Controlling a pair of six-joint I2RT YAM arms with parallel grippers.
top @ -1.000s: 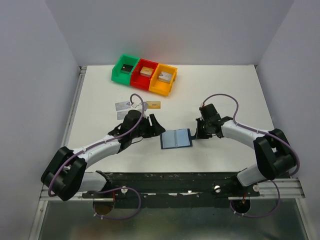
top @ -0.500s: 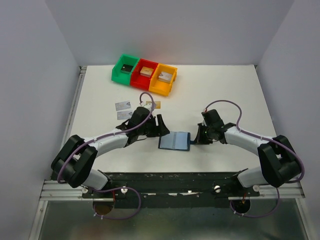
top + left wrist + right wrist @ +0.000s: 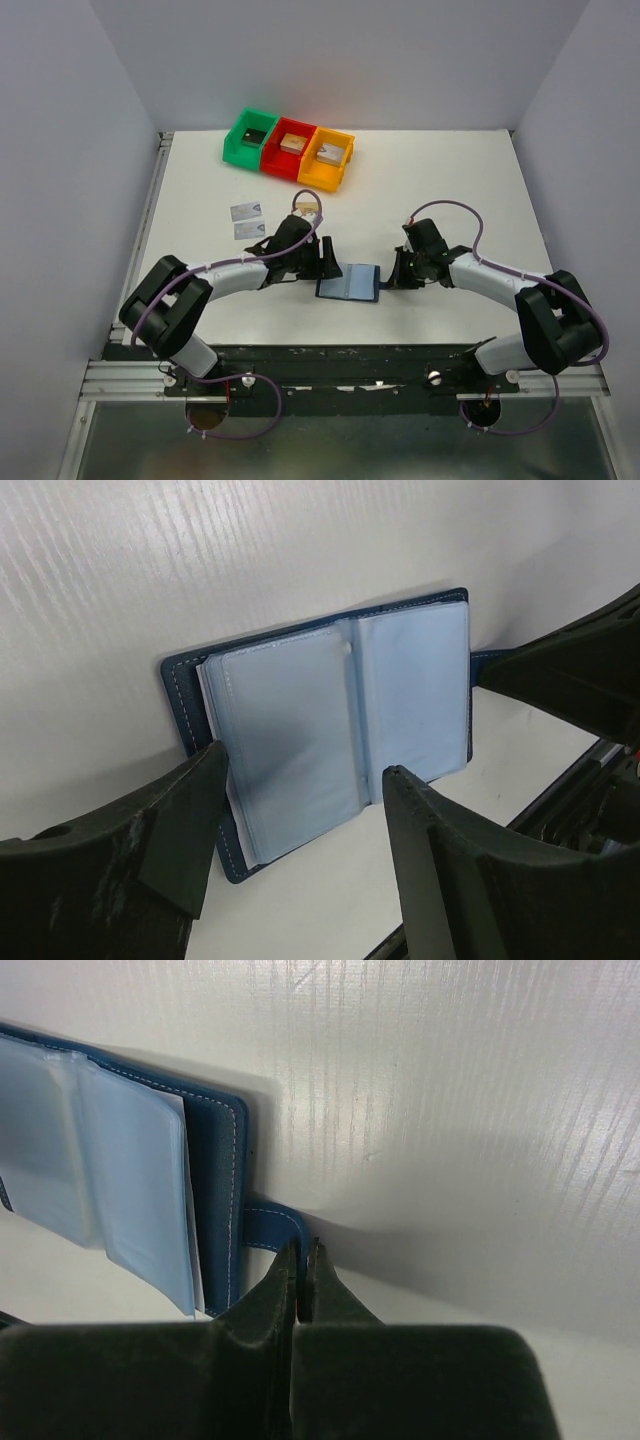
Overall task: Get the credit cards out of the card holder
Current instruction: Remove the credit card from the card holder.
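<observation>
Two silver credit cards (image 3: 245,211) lay on table (image 3: 450,180) | card holder (image 3: 290,700) open flat | left gripper (image 3: 305,770) spread wide over its edge, gripping nothing | right gripper (image 3: 301,1250) pinched tight on strap tab (image 3: 272,1228)

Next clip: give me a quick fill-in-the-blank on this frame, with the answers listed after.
The card holder lies not closed but ___. The ___ pincer is shut, tips at the strap tab. The middle bin of the three is ___.
Missing: open; right; red.
</observation>
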